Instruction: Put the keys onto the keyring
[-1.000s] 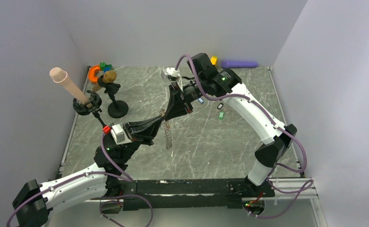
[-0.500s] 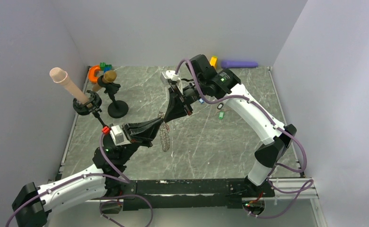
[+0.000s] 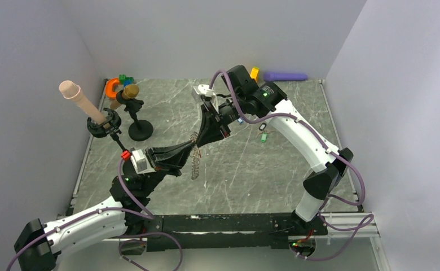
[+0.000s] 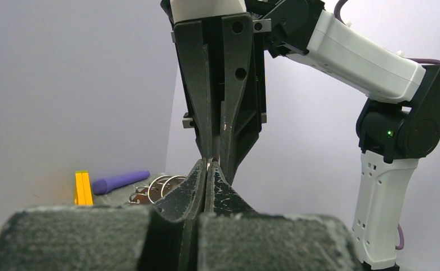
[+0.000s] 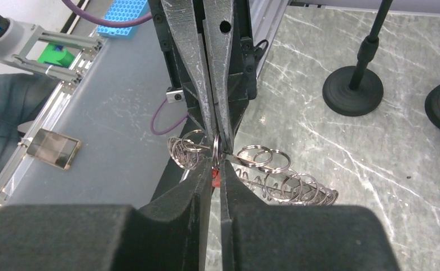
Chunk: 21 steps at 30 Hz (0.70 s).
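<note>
Keyring: it was caught partway along at the tips of the left gripper, and its loops hung out to both sides, clear of the table. In the right wrist view the loops fanned out to either side of the meeting fingertips.

Left gripper: fingers pressed fully together on the keyring, no gap showing in its own wrist view.

Right gripper: tip to tip with the left one, coming at it from the far side. Its fingers were drawn close, leaving a thin slit. A sliver of red sat in that slit, taken to be the red key, clamped there. A small ring stood edge-on just past the fingertips, touching the left gripper's tips.

Green key: flat on the table, well off to the right gripper's outer side, beside its forearm.

Hard to make out:
- most of the red key was buried between the fingers
- could not tell whether the edge-on ring belonged to the key or the keyring
- blue and black keys were not identified

Beyond the grippers, at the back wall: yellow block, purple cylinder.
</note>
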Available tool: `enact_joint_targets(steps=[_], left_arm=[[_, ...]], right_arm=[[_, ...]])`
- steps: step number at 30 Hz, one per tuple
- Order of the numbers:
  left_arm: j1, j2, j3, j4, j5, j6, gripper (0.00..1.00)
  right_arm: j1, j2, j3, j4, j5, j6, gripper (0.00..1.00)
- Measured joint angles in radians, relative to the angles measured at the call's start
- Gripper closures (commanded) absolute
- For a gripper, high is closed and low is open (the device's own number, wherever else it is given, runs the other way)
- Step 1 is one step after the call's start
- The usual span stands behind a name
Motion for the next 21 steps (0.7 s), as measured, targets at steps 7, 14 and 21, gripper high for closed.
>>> enact_joint_targets(steps=[7, 14, 21], left_arm=[[0.000, -0.001, 0.000, 0.003, -0.003, 0.001, 1.00], [0.000, -0.011, -0.002, 0.003, -0.006, 0.000, 1.00], [0.002, -0.004, -0.002, 0.009, -0.007, 0.000, 1.00]], right_arm=[[-0.008, 0.000, 0.000, -0.014, -0.010, 0.001, 0.87], [-0.008, 0.000, 0.000, -0.014, -0.013, 0.013, 0.71], [-0.008, 0.000, 0.000, -0.012, -0.013, 0.033, 0.69]])
